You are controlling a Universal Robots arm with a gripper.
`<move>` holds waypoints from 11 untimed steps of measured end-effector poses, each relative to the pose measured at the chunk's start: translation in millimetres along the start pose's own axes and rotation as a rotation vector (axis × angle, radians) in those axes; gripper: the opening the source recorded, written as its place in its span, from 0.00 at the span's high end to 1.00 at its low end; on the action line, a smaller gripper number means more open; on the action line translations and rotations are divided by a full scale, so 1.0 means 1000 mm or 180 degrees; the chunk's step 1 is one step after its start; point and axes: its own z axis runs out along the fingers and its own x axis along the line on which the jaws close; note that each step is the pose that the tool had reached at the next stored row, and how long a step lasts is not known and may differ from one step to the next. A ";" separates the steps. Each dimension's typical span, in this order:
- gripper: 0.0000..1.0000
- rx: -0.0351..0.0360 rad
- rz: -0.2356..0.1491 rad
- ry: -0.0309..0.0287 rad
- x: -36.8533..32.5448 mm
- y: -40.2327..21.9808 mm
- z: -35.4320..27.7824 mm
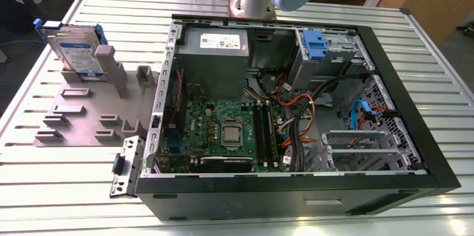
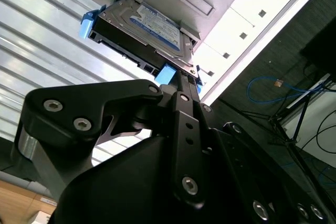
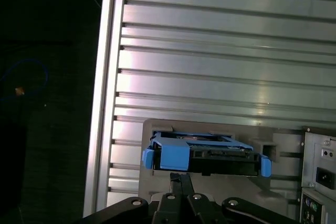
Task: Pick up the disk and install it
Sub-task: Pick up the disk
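Observation:
The disk (image 1: 76, 49), a silver-grey drive with a white-and-blue label in a bright blue carrier frame, stands on edge in a slot of the grey holder block (image 1: 77, 122) at the exterior view's left. In both wrist views the disk (image 2: 152, 29) (image 3: 206, 157) lies just beyond my fingertips, still seated in the holder. My gripper (image 3: 181, 180) (image 2: 185, 77) lines up with the carrier's blue end tab, its fingers drawn together with nothing between them. I cannot tell whether the tips touch the tab.
An open black computer case (image 1: 414, 89) lies on the ribbed metal table (image 1: 66, 175), with its motherboard (image 1: 222, 130), grey power supply (image 1: 215, 53), cables and a drive bay holding a lone blue bracket (image 1: 314, 44). The table edge and dark floor (image 3: 47, 103) lie close beside the holder.

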 end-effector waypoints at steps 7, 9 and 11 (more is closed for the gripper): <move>0.89 -0.0003 -0.0116 0.0005 0.0000 0.0000 0.0000; 0.89 -0.0004 -0.0189 0.0008 0.0000 0.0000 0.0000; 0.89 -0.0006 -0.0279 0.0011 0.0000 0.0000 0.0000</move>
